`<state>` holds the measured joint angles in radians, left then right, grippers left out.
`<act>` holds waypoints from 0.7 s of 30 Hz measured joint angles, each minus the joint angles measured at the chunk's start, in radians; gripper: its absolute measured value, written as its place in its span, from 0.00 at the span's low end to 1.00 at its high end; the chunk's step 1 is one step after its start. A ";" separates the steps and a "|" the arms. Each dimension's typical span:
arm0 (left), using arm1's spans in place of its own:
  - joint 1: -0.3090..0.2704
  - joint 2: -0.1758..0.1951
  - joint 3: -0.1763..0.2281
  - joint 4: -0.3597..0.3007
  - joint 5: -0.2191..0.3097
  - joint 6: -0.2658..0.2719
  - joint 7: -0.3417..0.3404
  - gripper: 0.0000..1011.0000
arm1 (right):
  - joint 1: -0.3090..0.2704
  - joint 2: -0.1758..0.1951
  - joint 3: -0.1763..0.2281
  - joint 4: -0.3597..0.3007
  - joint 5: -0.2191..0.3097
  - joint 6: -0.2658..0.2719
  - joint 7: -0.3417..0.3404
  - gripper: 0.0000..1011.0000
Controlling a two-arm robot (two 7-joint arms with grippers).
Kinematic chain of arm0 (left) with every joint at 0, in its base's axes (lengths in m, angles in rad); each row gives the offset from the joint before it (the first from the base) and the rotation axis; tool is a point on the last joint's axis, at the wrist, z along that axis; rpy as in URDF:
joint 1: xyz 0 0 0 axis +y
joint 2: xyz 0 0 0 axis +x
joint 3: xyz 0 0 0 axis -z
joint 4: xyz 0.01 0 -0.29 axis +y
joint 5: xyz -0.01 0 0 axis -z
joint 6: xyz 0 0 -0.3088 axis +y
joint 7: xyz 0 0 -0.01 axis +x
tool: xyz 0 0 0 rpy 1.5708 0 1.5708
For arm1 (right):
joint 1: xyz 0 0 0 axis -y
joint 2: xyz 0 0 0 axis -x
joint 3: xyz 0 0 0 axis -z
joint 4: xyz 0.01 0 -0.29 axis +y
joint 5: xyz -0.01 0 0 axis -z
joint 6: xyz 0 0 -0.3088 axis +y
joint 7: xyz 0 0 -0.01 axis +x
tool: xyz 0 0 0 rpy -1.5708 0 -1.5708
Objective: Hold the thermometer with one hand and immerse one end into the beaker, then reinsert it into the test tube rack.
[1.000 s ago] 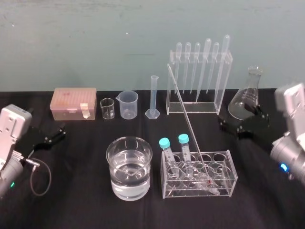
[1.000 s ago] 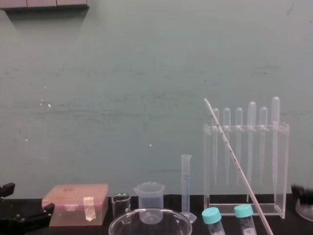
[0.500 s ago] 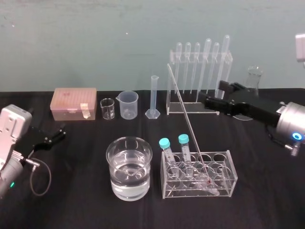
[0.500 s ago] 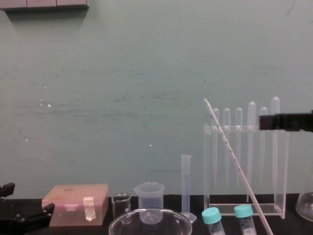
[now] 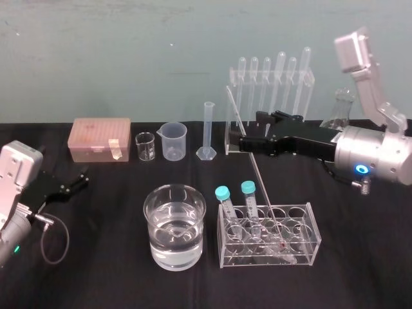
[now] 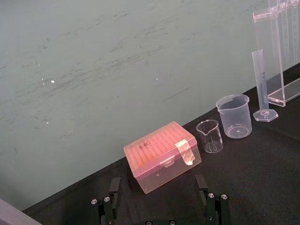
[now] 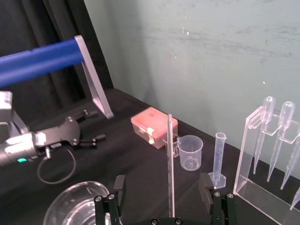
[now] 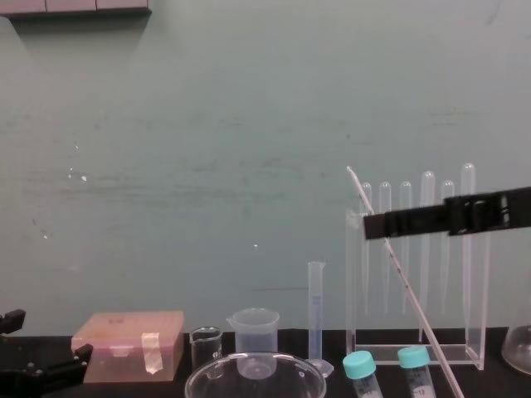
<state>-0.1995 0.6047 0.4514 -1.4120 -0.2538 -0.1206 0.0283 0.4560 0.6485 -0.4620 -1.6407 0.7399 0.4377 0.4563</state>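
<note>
"Two grippers over one black table (image 5: pixel 103 270). Where are they?"

"The right gripper (image 5: pixel 250 131) comes in from 3 o'clock, held level with the top bar of the pipette stand (image 5: pixel 301 103) and just in front of it. The left gripper (image 5: pixel 80 178) lies parked at 9 o'clock near the table's edge, with its fingers apart."

"Is the right one pinching anything?"

"No. In its wrist view the two black fingers (image 7: pixel 118 187) are spread wide. The thermometer (image 7: pixel 169 164) stands in the gap between them and touches neither."

"Where does the thermometer sit?"

"Its lower end, with the red bulb, rests inside the test tube rack (image 5: pixel 306 241) at 5 o'clock on the table. From there the rod leans up towards 11 o'clock and crosses in front of the pipette stand. The gripper brackets its upper part."

"What else is in the rack?"

"Two blue-capped tubes (image 5: pixel 222 193), on the rack's 9 o'clock side."

"And the beaker?"

"The beaker (image 5: pixel 151 241) stands just beside the rack at its 9 o'clock, about half full of clear liquid. Nothing is dipped in it."

"What about the smaller things?"

"They form a row along the far edge. From 10 o'clock towards 12 there is a pink tip box (image 5: pixel 100 138), a tiny glass beaker (image 5: pixel 145 147), a spouted plastic beaker (image 5: pixel 174 141) and a slim measuring cylinder (image 5: pixel 207 132). A conical flask (image 5: pixel 340 112) stands at 2 o'clock, behind the right arm."
</note>
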 joint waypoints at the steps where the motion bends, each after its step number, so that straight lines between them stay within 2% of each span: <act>1: 0.000 0.000 0.000 0.000 0.000 0.000 0.000 1.00 | 0.008 -0.003 -0.009 0.005 -0.007 0.002 -0.003 0.99; 8: 0.000 0.000 0.000 0.000 0.000 0.000 0.000 1.00 | 0.066 -0.025 -0.073 0.044 -0.055 0.019 -0.030 0.99; 16: 0.000 0.000 0.000 0.000 0.000 0.000 0.000 1.00 | 0.085 -0.041 -0.098 0.064 -0.091 0.009 -0.042 0.99; 21: 0.000 0.000 0.000 0.000 0.000 0.000 0.000 1.00 | 0.085 -0.041 -0.098 0.063 -0.089 0.010 -0.042 0.99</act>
<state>-0.1995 0.6047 0.4514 -1.4120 -0.2538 -0.1205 0.0283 0.5408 0.6075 -0.5597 -1.5773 0.6510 0.4476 0.4142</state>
